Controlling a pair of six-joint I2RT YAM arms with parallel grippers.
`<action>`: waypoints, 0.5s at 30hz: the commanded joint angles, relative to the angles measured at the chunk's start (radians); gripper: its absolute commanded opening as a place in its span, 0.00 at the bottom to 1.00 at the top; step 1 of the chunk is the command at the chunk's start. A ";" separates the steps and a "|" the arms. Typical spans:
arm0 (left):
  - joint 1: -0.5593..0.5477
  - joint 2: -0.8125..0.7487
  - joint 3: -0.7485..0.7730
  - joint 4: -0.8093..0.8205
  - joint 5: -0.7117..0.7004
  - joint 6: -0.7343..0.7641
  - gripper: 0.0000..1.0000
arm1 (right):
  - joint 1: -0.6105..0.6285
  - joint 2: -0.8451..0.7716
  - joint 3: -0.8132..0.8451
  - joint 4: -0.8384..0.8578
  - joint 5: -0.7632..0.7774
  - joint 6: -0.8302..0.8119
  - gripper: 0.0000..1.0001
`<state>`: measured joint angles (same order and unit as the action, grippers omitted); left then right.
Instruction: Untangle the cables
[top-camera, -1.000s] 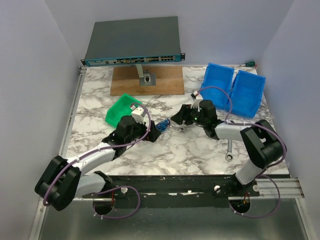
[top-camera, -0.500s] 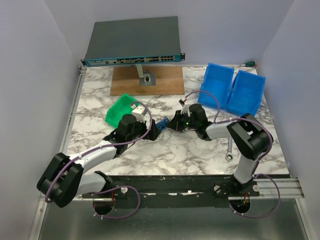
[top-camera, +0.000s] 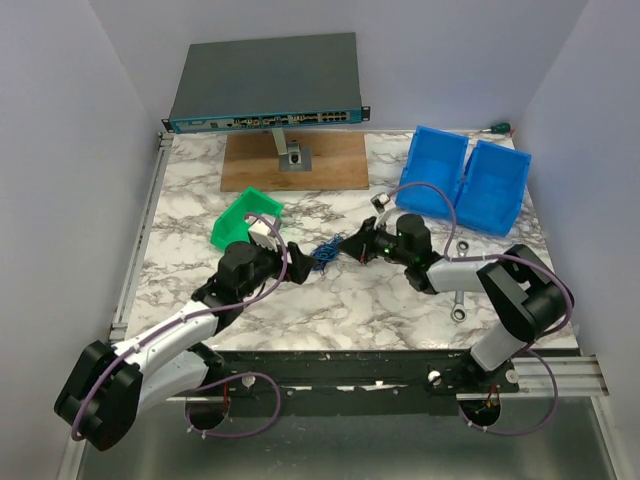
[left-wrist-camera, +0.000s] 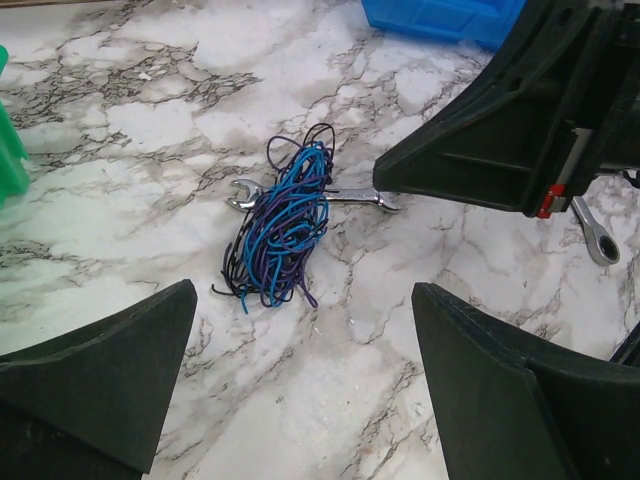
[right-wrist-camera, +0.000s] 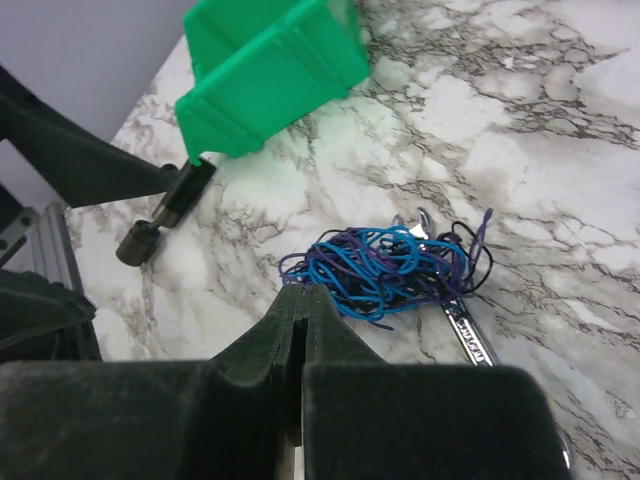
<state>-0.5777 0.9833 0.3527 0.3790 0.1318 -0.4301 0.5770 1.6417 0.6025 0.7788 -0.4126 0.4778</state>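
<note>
The cables (top-camera: 322, 254) are a small tangled bundle of blue, purple and black wires lying on the marble table between the two arms. In the left wrist view the cables (left-wrist-camera: 280, 225) rest ahead of my left gripper (left-wrist-camera: 303, 295), which is open wide with only bare table between its fingers. My left gripper (top-camera: 300, 262) sits just left of the bundle. My right gripper (right-wrist-camera: 305, 292) is shut, its tips at the near edge of the cables (right-wrist-camera: 390, 265); no strand shows between the jaws. From above, my right gripper (top-camera: 348, 246) is just right of the bundle.
A silver wrench (left-wrist-camera: 355, 197) lies under the bundle, and a second wrench (top-camera: 459, 300) lies by the right arm. A green bin (top-camera: 240, 222) stands left of the bundle, two blue bins (top-camera: 465, 185) at the back right. A network switch (top-camera: 265, 85) and wooden board (top-camera: 295, 160) stand behind.
My right gripper has closed and now points at the bundle's right edge. My left gripper has risen a little, staying open.
</note>
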 joint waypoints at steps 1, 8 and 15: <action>0.003 0.000 0.007 0.019 -0.020 0.017 0.92 | 0.001 -0.043 -0.045 0.139 -0.079 0.014 0.01; 0.003 -0.002 0.004 0.021 -0.018 0.016 0.92 | 0.001 -0.093 -0.072 0.093 -0.098 -0.005 0.00; 0.004 0.116 0.069 -0.024 0.038 0.004 0.92 | 0.001 -0.243 -0.161 -0.051 0.053 -0.032 0.01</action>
<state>-0.5777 1.0351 0.3721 0.3717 0.1299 -0.4271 0.5770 1.4879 0.5072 0.8024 -0.4553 0.4706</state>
